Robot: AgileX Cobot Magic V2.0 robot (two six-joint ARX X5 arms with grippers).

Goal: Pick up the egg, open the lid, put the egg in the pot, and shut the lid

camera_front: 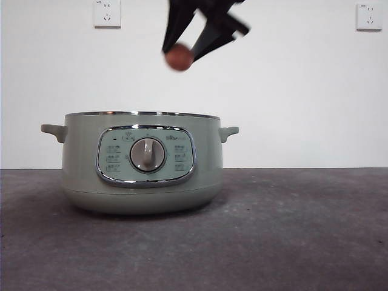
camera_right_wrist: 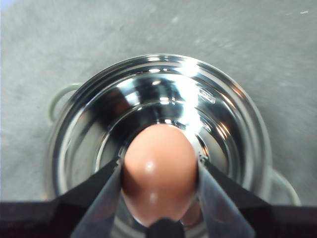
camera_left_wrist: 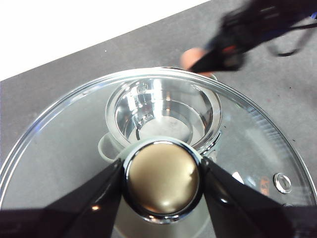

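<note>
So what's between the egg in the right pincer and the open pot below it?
Nothing: front view shows bare air between the egg and the pot rim; the right wrist view looks straight into its bare steel bowl. The lid is held off by the left pincer.

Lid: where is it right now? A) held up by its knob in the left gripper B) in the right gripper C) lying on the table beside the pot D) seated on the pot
A: the left gripper clamps the knob of the lid above the open pot, while the right gripper holds the egg over it.
</note>
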